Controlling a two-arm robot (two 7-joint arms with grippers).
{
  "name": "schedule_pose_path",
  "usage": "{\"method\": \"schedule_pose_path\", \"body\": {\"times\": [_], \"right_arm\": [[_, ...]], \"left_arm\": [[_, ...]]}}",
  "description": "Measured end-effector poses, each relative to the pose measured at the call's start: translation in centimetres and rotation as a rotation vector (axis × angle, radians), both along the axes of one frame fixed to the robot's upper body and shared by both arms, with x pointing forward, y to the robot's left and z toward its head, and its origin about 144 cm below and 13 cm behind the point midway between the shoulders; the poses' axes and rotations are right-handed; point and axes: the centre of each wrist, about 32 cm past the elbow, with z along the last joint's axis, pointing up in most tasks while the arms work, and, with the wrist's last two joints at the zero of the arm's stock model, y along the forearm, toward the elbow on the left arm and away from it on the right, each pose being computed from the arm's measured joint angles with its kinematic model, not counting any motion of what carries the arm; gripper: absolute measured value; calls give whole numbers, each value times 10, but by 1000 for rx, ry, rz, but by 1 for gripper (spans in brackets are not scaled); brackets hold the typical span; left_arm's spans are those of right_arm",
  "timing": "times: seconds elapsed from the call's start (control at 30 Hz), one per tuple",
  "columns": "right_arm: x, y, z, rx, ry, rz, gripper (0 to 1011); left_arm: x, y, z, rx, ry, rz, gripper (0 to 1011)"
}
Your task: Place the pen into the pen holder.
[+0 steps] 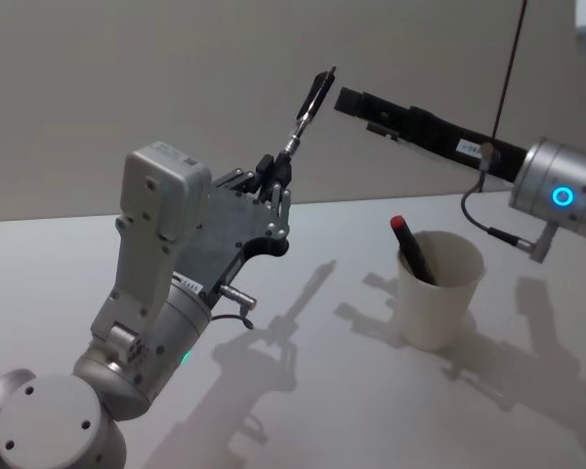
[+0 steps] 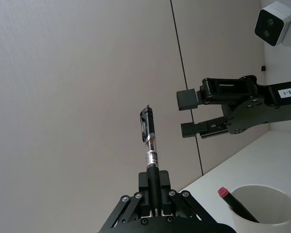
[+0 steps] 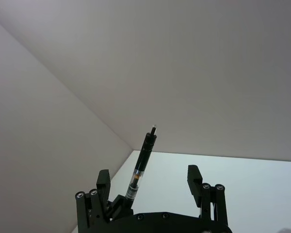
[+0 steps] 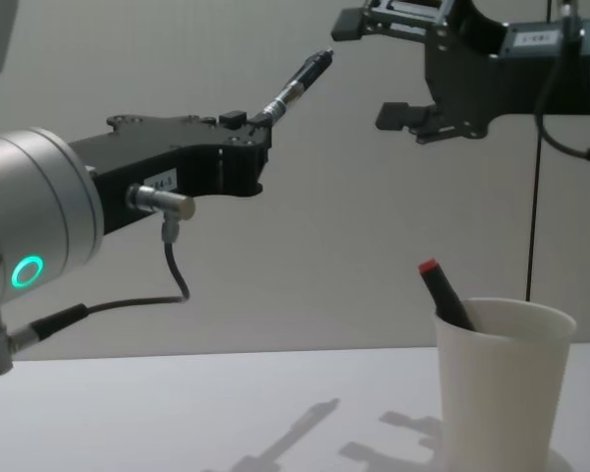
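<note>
My left gripper (image 1: 276,174) (image 4: 259,126) is raised above the table and shut on the lower end of a black pen (image 1: 311,103) (image 2: 150,145) (image 4: 297,87), which points up and away. My right gripper (image 1: 363,112) (image 2: 187,115) (image 4: 371,69) (image 3: 149,177) hangs open just beyond the pen's (image 3: 143,155) upper end, apart from it. The pen holder (image 1: 439,293) (image 2: 264,208) (image 4: 501,383), a white paper cup, stands on the table under the right arm. A red-capped pen (image 1: 411,246) (image 2: 231,200) (image 4: 442,290) leans inside it.
The white table (image 1: 313,410) stretches around the cup, with a pale wall close behind. A thin dark seam (image 1: 508,68) runs down the wall. A white camera box (image 2: 275,22) hangs high beside the right arm.
</note>
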Motion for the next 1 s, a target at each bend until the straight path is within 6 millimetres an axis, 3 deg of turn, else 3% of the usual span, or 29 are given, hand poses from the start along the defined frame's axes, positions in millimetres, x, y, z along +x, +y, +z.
{"method": "schedule_pose_path", "body": {"times": [1.0], "right_arm": [[-1,46,-29,178,113,-32,1001]], "left_arm": [[-1,1,0,-2,-3,4,130]]}}
